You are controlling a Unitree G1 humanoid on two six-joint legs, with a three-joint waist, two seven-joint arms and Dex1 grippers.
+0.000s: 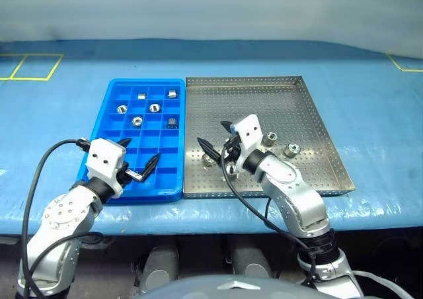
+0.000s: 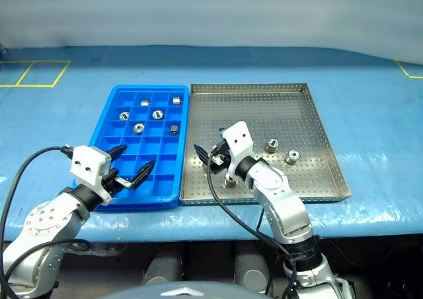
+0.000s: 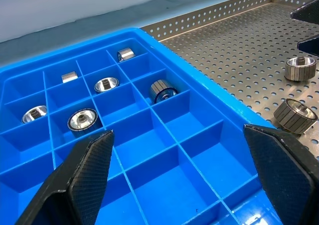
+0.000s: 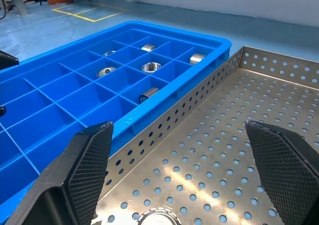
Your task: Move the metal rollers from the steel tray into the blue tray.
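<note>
Table (image 1: 370, 100) blue sheet, yellow tape | left fingers (image 1: 140, 160) wide | right fingers (image 1: 217, 140) wide, empty

The right gripper (image 4: 179, 185) hangs over the steel tray (image 4: 234, 135) with its two black fingers (image 4: 84, 165) spread wide and nothing between them; one metal roller (image 4: 158, 218) lies on the dotted floor just below. Beside the steel rim sits the blue tray (image 4: 60, 110), with six rollers (image 4: 151, 66) in separate compartments
</note>
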